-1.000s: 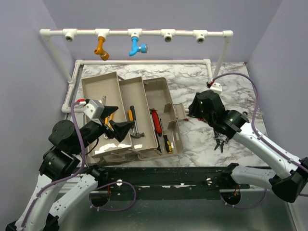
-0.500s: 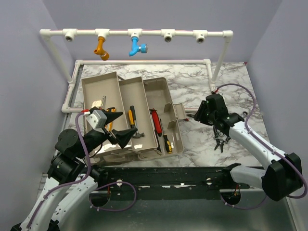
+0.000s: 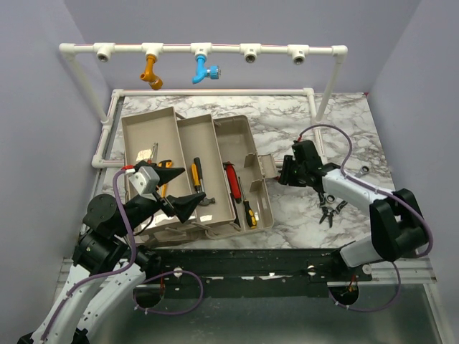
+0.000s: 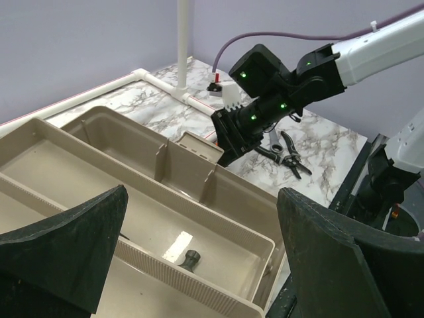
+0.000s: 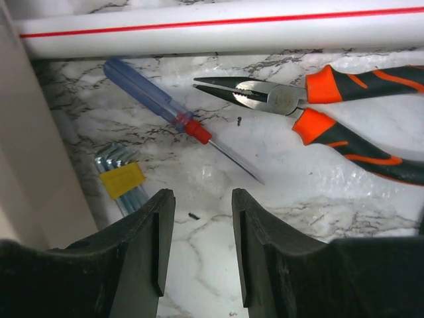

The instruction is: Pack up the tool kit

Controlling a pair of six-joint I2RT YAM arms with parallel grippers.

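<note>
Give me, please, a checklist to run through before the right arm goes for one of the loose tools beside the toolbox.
1. Right gripper empty, jaws apart: ok.
2. Blue-handled screwdriver lying free on the table, nothing on top of it: ok.
3. Right gripper centred over the screwdriver: not ok; it lies ahead of the fingertips, at a slant.
4. Orange-handled pliers apart from the screwdriver: ok, though their nose points close to its handle.
5. Toolbox open, with bare tray floor to receive a tool: ok.
6. Left gripper open, empty and clear of the right arm: ok.
</note>
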